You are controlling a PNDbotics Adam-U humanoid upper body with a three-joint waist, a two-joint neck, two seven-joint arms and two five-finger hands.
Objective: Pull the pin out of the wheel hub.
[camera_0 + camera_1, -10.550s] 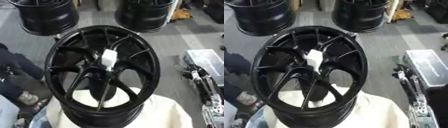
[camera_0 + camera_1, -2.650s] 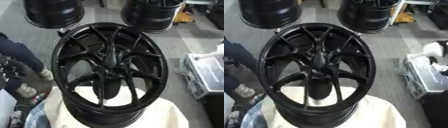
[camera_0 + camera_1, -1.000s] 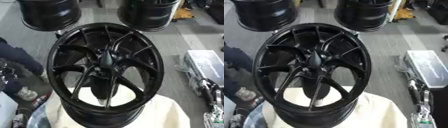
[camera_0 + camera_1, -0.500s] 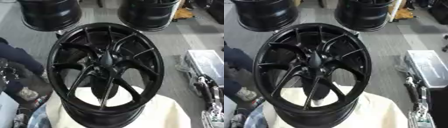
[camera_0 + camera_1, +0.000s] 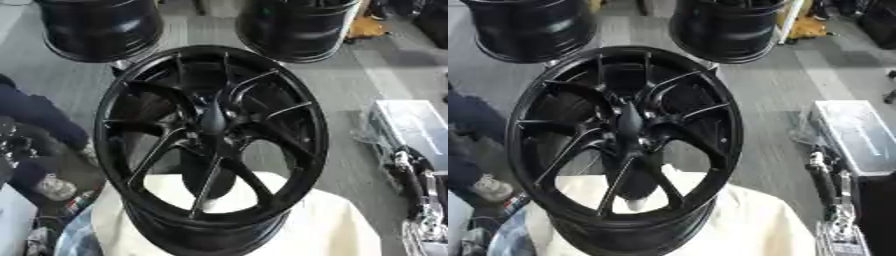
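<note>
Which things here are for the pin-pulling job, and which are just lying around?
For the job:
black wheel, standing on a cream cloth
its hub; a black pointed pin shows there

Just lying about:
two more black wheels behind
grey case on the right

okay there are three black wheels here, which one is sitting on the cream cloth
The near wheel, the big one showing its spokes. Its lower rim rests on the cream cloth; the other two wheels stand behind it.
</note>
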